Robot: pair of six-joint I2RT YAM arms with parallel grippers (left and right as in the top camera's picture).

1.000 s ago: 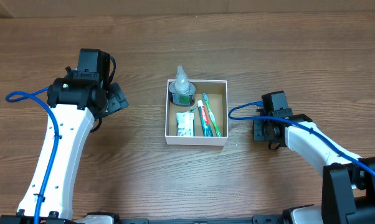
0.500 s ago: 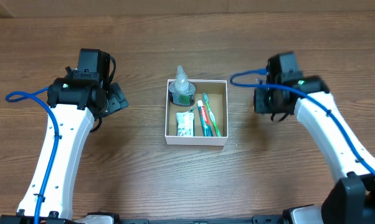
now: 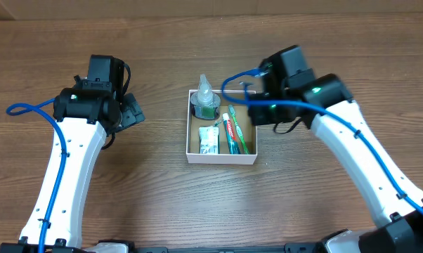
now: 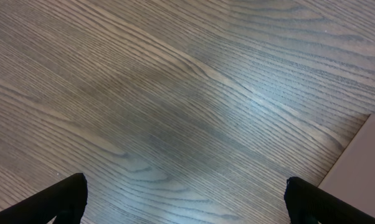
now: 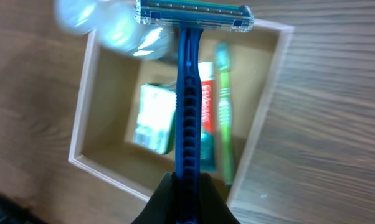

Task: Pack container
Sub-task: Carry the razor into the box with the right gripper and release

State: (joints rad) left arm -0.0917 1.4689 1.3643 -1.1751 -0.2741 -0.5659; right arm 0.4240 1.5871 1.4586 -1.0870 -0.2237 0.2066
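Gripping a razor (image 5: 186, 124), right fingers (image 5: 204, 205) hover above the container (image 3: 221, 159) with bottle (image 3: 205, 98), toothpaste (image 3: 230, 131), toothbrush (image 3: 241, 140); left fingers (image 4: 66, 199) spread.

Container (image 3: 220, 159) sits mid-table (image 3: 162, 204) between the arms. Inside it: bottle (image 3: 205, 98) in the rear-left corner, packet (image 3: 209, 140) front-left, toothpaste tube (image 3: 230, 130) and toothbrush (image 3: 240, 133) side by side in the right half, toothbrush outermost. Left gripper (image 3: 131, 112) is well apart to the container's left; right gripper (image 5: 186, 190) hangs over its right-rear edge, clamping a razor (image 5: 187, 112) above the packet and tube.
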